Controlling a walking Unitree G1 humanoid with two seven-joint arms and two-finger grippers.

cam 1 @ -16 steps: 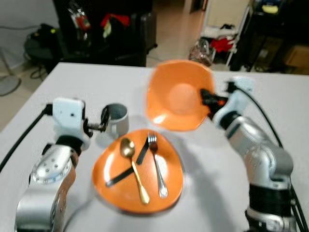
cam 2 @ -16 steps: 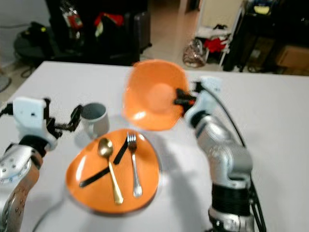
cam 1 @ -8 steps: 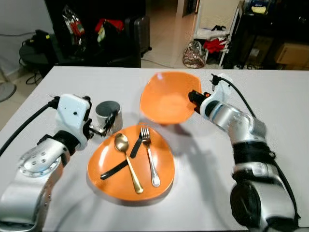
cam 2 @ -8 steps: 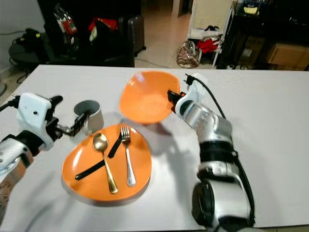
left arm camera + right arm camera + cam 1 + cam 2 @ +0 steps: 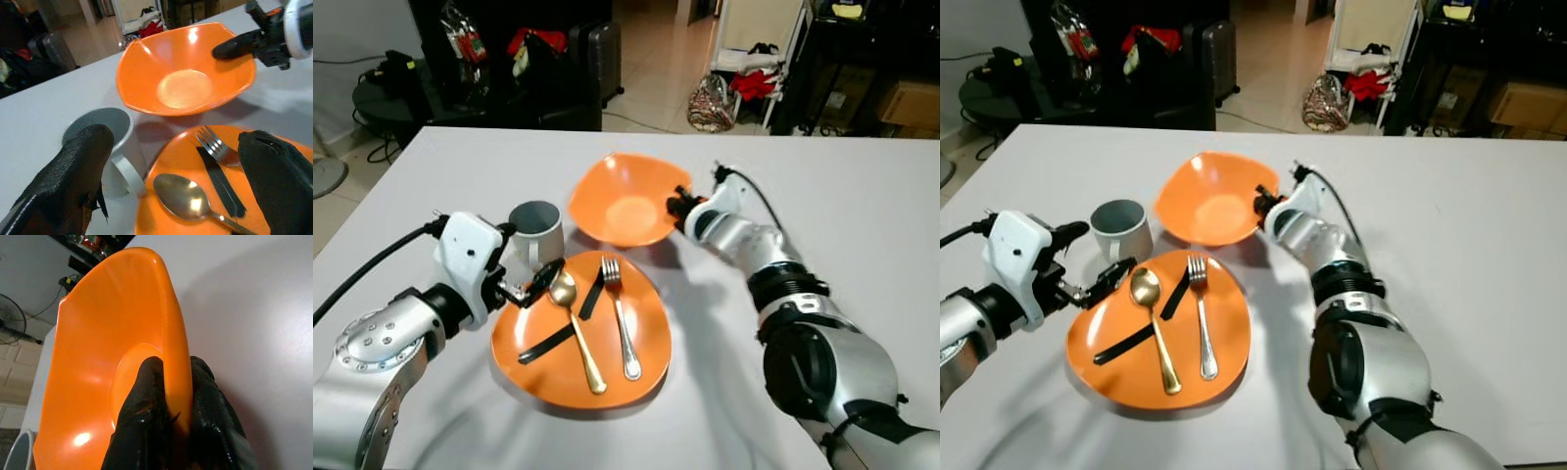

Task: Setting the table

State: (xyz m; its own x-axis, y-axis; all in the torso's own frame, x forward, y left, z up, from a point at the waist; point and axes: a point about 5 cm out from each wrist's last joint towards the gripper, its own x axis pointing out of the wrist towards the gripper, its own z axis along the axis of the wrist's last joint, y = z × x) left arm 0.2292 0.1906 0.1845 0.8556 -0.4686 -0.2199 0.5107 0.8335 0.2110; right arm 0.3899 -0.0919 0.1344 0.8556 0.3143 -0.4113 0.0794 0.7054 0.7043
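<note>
My right gripper (image 5: 168,431) has its jaws pinched tight on the rim of the orange bowl (image 5: 625,199), one finger inside and one outside, as the right wrist view shows. My left gripper (image 5: 181,176) has its jaws spread wide with nothing between them, hovering over the far left edge of the orange plate (image 5: 651,367) and beside the grey mug (image 5: 536,227).

In the left eye view the bowl sits upper centre, just beyond the plate, with its right edge in my grip; whether its base is flat on the white table (image 5: 862,196) I can't tell. The plate, lower centre, carries a gold spoon (image 5: 576,326), a fork (image 5: 619,315) and a black knife (image 5: 570,323).

To finish this well, I judge I should lower the bowl until it rests level, clear of the plate's far rim and the mug. Then I part the fingers slowly and draw straight back along the rim line, so the inner finger doesn't tip the bowl.
</note>
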